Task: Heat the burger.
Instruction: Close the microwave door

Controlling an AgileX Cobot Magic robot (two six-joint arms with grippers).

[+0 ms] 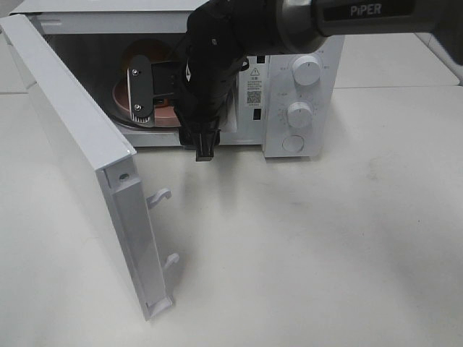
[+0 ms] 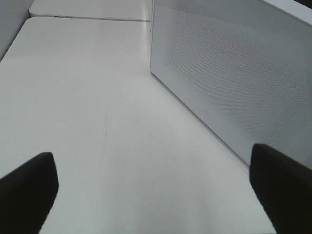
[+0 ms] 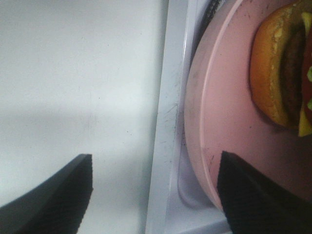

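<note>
Burger (image 3: 278, 73) sits on the pink plate (image 3: 224, 97) inside the microwave (image 1: 322, 90). It looks light and squishy, so grabbing the stiff plate seems safer. Right claw (image 3: 156, 161) and left claw (image 2: 152, 156) gape, holding nothing.

A white, matte desk (image 1: 325, 253) fills the scene, its surface marked with faint scuffs and thin scratches. A second white desk (image 2: 87, 7) butts against its far edge, with a dark seam (image 2: 87, 19) between them. The light is soft and even; a blurred gray shadow (image 1: 239, 195) lies on the top.
</note>
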